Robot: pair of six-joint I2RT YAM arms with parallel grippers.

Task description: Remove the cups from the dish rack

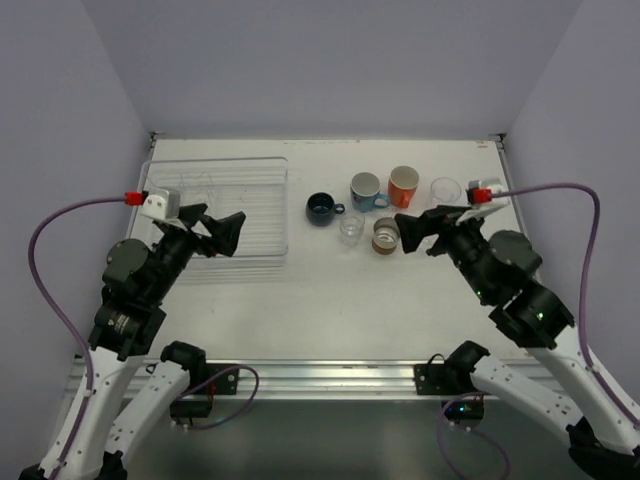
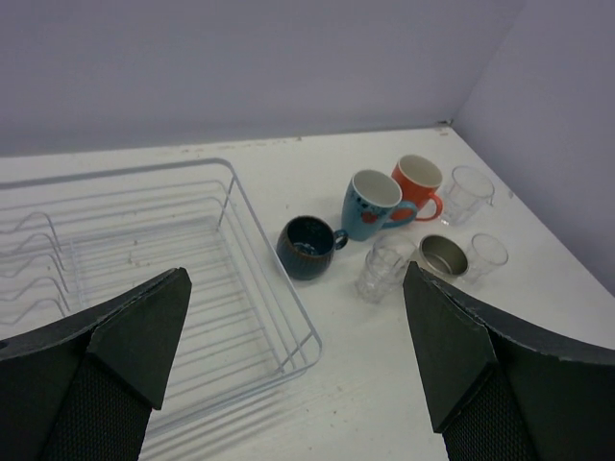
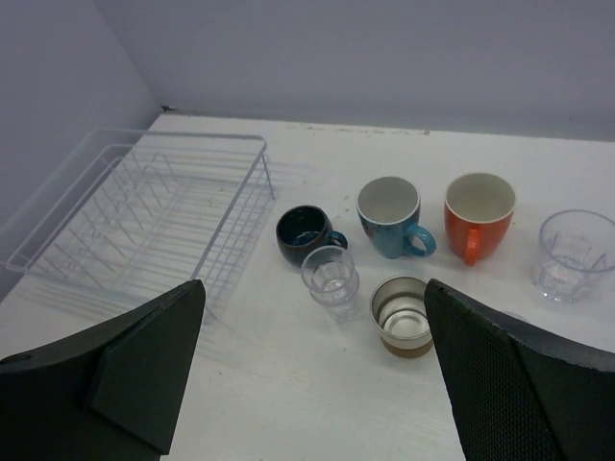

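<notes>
White tabletop (image 1: 330, 290), pale walls | dish rack (image 1: 282, 200) at left looks empty to us | orange mug (image 1: 403, 185), light-blue mug (image 1: 365, 189), dark-blue mug (image 1: 321, 208), tan cup (image 1: 385, 235) and clear cups (image 1: 351, 229) stand right of it | left gripper (image 1: 215, 228) and right gripper (image 1: 428, 225) both wide, holding nothing | we reckon unloading's done: arms just pull clear.

right pincer (image 3: 314, 288) spread wide | dish rack (image 3: 144, 216) left | orange mug (image 3: 479, 216) upright on table (image 3: 327, 158)

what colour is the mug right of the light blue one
Orange mug, white inside; best in the right wrist view.
</notes>
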